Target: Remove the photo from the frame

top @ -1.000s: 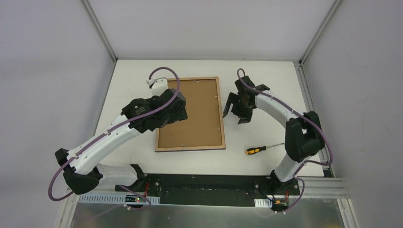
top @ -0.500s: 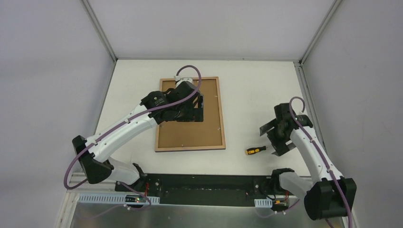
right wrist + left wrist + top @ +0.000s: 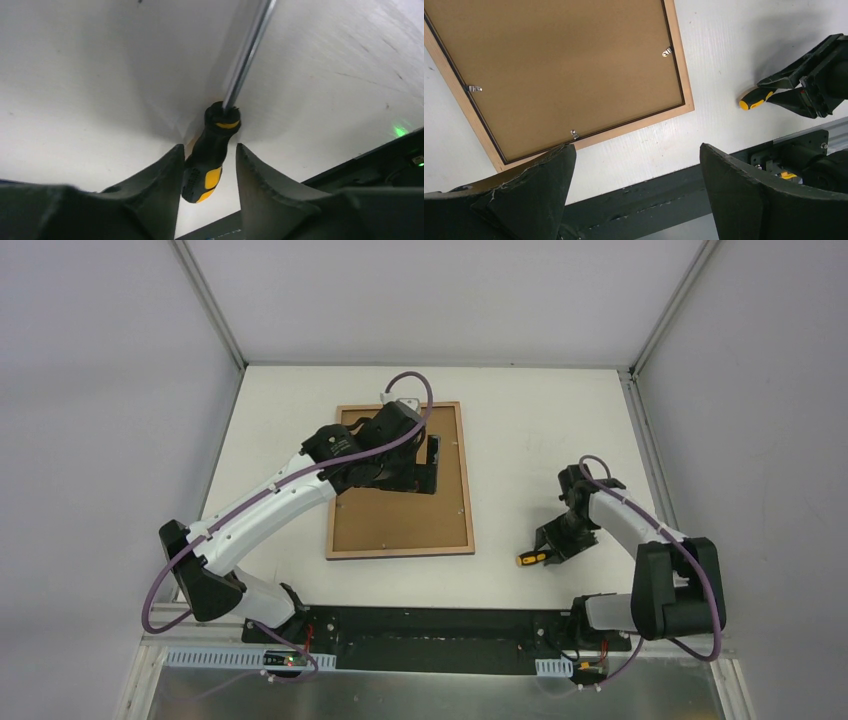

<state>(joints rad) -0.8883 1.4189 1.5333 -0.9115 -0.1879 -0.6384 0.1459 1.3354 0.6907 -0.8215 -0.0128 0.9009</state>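
The frame (image 3: pixel 400 552) lies face down on the white table, its light wood rim around the brown backing board (image 3: pixel 400 515). The photo is hidden. In the left wrist view the rim (image 3: pixel 681 75) and small metal clips (image 3: pixel 667 51) show. My left gripper (image 3: pixel 432 462) hovers over the frame's right half, open and empty (image 3: pixel 636 150). My right gripper (image 3: pixel 548 545) is low on the table to the frame's right. Its open jaws (image 3: pixel 208 147) straddle the black-and-yellow handle of a screwdriver (image 3: pixel 210 155), with a gap at one finger. The screwdriver also shows from above (image 3: pixel 530 558).
The black base rail (image 3: pixel 430 625) runs along the table's near edge, just below the frame and the screwdriver. Grey walls enclose the table on the left, back and right. The right gripper shows in the left wrist view (image 3: pixel 809 85).
My left gripper moved from the frame's left side to over its right half. My right arm swung from beside the frame's right edge down to the screwdriver and now straddles its handle.
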